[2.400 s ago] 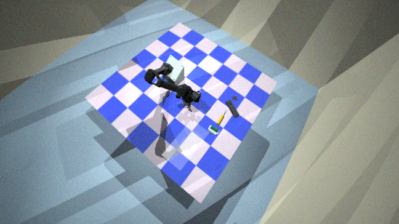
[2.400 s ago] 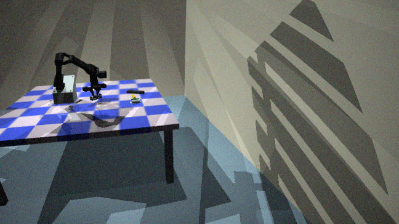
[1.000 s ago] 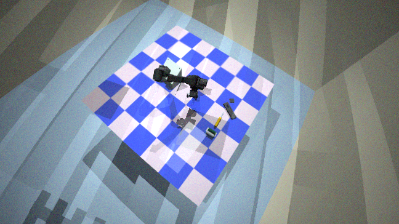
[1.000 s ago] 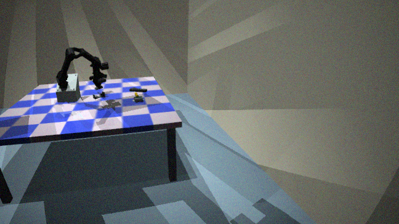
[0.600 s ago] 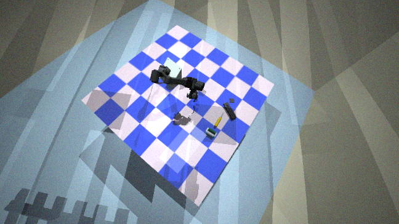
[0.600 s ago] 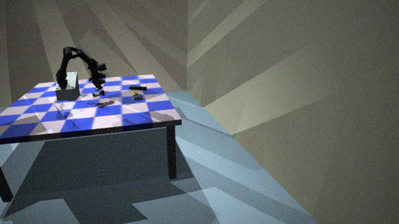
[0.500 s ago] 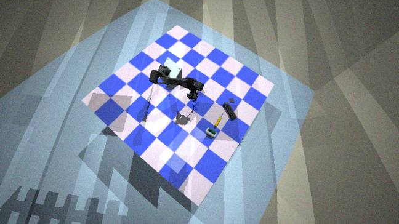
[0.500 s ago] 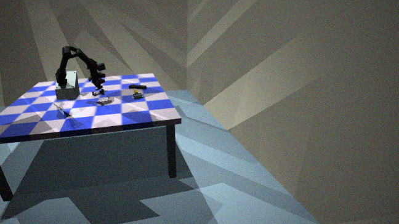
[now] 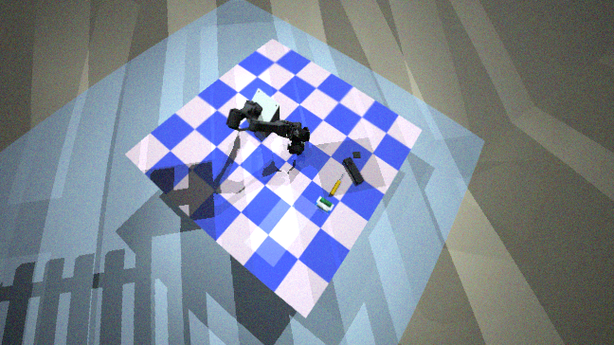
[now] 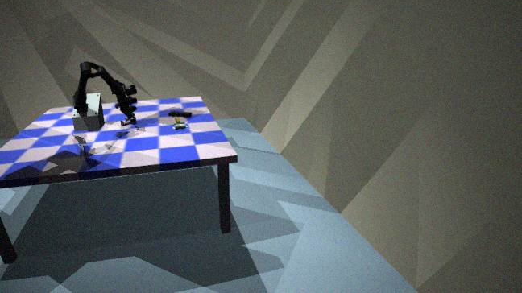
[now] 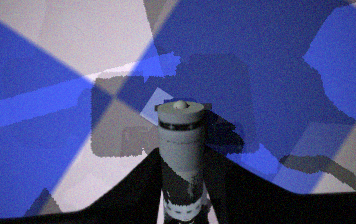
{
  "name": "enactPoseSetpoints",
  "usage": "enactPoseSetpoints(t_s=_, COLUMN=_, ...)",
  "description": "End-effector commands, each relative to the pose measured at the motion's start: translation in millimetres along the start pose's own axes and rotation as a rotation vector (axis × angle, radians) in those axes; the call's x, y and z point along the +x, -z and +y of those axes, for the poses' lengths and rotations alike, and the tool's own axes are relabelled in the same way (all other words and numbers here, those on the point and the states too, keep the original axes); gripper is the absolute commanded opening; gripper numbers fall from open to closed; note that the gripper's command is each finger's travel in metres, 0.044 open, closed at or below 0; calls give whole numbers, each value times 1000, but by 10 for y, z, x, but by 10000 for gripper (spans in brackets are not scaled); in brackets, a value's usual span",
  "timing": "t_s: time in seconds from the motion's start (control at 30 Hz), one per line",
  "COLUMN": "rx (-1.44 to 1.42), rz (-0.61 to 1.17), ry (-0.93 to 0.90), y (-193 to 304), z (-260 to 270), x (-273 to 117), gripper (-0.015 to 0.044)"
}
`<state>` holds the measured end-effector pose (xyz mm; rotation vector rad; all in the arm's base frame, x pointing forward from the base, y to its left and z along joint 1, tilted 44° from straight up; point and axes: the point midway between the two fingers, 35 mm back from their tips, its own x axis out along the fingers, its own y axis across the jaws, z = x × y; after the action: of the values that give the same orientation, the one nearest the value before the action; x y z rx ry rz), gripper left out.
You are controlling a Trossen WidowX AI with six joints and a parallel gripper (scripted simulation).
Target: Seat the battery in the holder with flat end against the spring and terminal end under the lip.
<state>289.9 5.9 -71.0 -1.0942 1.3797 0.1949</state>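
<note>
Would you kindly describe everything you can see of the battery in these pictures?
The battery is a grey cylinder with a dark band near its far end and a small rounded terminal nub on the pale cap. Dark and white mottled markings cover its near part. It looks smooth, like metal or plastic. The tool is shut on its near part, so it points away from the wrist camera, held above the checkered table. Nothing else visibly touches it.
</note>
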Motion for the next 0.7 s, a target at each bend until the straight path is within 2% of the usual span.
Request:
enactPoseSetpoints(t_s=0.0, rx=-3, rz=-33, ry=-5, y=14, z=-4, x=8, gripper=87)
enactPoseSetpoints(t_s=0.67, rx=-18, rz=-183, ry=-18, y=107, z=-21, x=76, gripper=87)
